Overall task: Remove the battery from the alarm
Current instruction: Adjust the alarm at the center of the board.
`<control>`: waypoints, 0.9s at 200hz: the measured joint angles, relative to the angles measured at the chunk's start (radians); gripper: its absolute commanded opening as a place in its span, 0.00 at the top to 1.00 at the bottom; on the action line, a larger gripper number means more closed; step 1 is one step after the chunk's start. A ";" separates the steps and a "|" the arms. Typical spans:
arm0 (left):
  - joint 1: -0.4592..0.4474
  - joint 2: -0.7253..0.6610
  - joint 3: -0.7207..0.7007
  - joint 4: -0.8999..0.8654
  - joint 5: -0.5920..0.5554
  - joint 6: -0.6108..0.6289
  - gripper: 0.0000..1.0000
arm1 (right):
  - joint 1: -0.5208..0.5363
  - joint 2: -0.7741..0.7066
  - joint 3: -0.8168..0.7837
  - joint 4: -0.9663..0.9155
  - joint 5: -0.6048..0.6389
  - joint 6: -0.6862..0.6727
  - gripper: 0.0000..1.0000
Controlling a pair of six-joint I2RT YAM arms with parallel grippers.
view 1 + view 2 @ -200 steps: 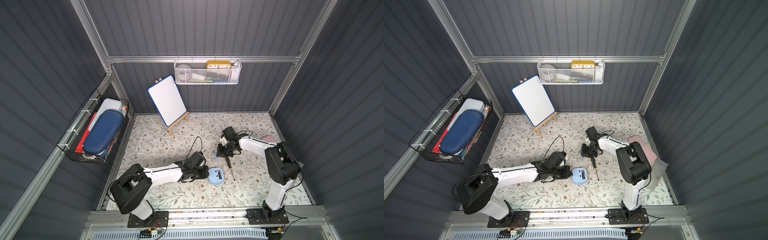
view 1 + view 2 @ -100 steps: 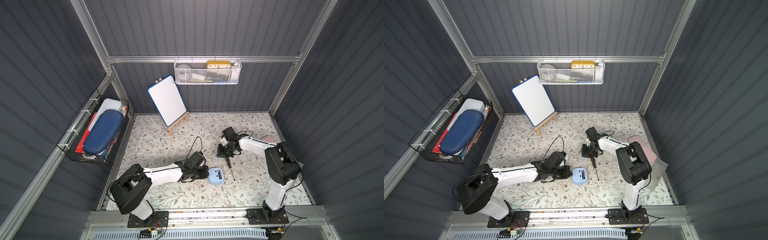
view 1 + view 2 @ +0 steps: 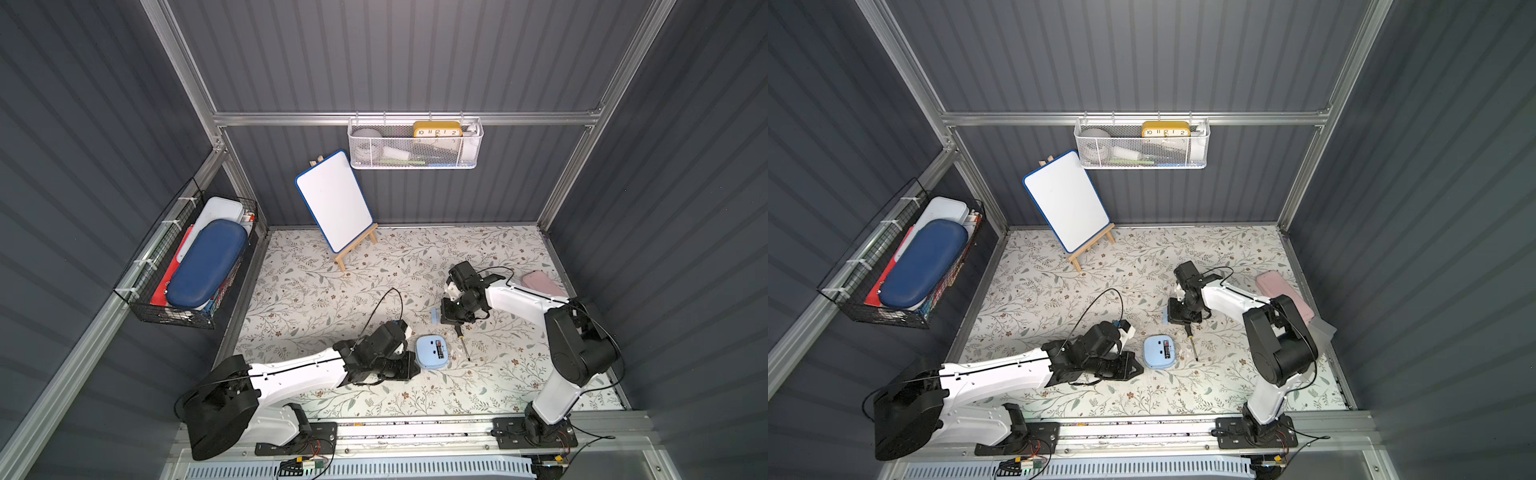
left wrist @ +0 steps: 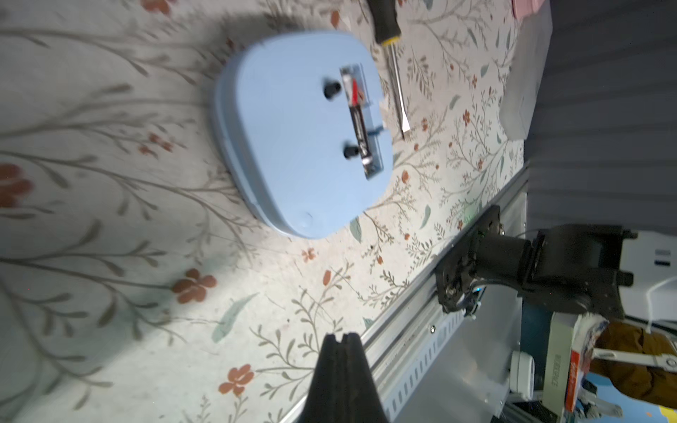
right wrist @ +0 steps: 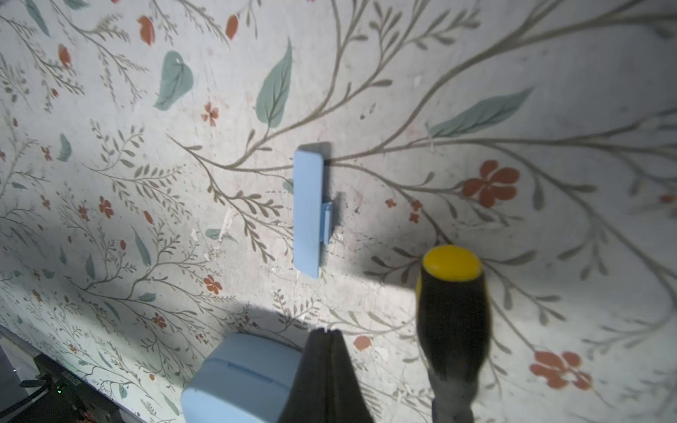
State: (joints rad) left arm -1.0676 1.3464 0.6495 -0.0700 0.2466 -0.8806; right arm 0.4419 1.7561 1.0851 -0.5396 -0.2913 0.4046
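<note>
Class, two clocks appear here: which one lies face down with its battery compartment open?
The pale-blue rounded-square alarm clock on the floral table; the yellow clock stands upright in the white mesh wall basket, numerals showing.

Both end effectors (image 4: 339, 336) (image 5: 326, 332) closed, empty.

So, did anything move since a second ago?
Only my arms moved that I can see. Both grippers stay shut and empty: the left gripper beside the alarm, the right gripper near the loose blue cover. The battery is still in the alarm, the screwdriver still on the table.
</note>
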 measured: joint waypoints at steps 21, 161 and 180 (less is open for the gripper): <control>-0.051 0.100 0.019 0.039 0.022 -0.012 1.00 | 0.015 0.011 0.002 -0.004 -0.002 -0.005 1.00; -0.055 0.326 0.103 0.115 -0.126 -0.178 1.00 | 0.071 -0.039 -0.089 -0.008 -0.019 -0.002 1.00; -0.043 0.316 0.102 0.101 -0.150 -0.185 1.00 | 0.073 -0.070 -0.100 -0.007 -0.023 -0.001 1.00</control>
State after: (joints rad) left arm -1.1107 1.6627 0.7517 0.0307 0.0963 -1.0660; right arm 0.5152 1.6863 0.9848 -0.5465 -0.3138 0.4038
